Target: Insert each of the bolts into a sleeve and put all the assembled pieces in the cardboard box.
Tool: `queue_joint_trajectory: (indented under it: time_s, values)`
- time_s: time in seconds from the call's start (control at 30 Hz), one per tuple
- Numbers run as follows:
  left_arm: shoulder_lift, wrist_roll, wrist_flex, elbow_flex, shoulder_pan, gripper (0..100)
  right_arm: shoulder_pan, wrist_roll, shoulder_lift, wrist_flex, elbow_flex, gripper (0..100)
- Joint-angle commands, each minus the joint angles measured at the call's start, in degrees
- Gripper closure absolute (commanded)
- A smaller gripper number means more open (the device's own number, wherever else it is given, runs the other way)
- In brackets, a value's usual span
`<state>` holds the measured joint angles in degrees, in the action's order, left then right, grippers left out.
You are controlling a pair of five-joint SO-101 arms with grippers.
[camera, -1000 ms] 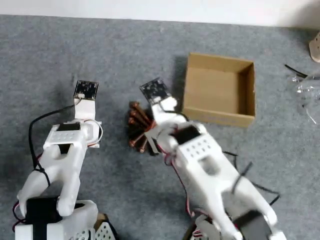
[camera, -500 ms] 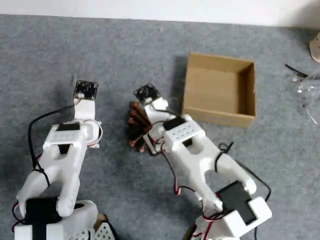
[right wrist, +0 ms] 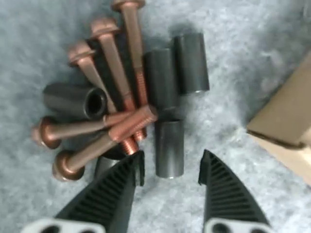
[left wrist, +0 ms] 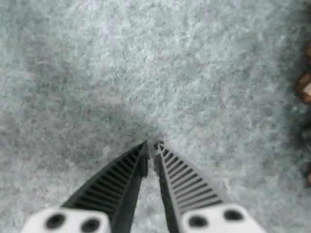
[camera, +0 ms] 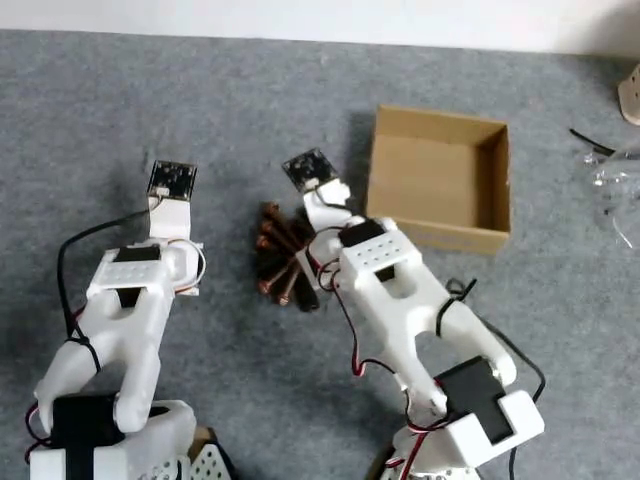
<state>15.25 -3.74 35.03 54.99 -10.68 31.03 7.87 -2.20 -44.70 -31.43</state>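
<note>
Several copper bolts (right wrist: 109, 92) and dark sleeves (right wrist: 170, 145) lie in a heap (camera: 283, 253) on the grey carpet, left of the cardboard box (camera: 440, 180). My right gripper (right wrist: 171, 170) hangs open over the heap, its fingers either side of one upright-lying sleeve. In the high view the right arm (camera: 385, 285) covers part of the heap. My left gripper (left wrist: 151, 148) is shut with nothing in it, over bare carpet to the left of the heap, and its arm (camera: 135, 300) stands at the left.
The box is open-topped with nothing inside, and one corner of it (right wrist: 286, 131) shows close to the right gripper. Clear plastic and cables (camera: 605, 175) lie at the far right edge. A white wall strip runs along the back.
The right arm swung over the heap: its wrist shifted left, then back right and up toward the box. The left arm kept still.
</note>
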Motion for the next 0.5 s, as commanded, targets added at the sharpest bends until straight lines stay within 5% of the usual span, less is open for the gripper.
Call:
queue_joint_trajectory:
  time_s: [0.0,0.47]
  values:
    - [0.04,0.18,0.18,-2.51,-0.31,96,-0.75,0.70,-0.22,1.10,2.15,82.2]
    - [0.04,0.18,0.26,-2.42,-0.31,96,-0.92,0.70,12.18,4.44,3.82,82.2]
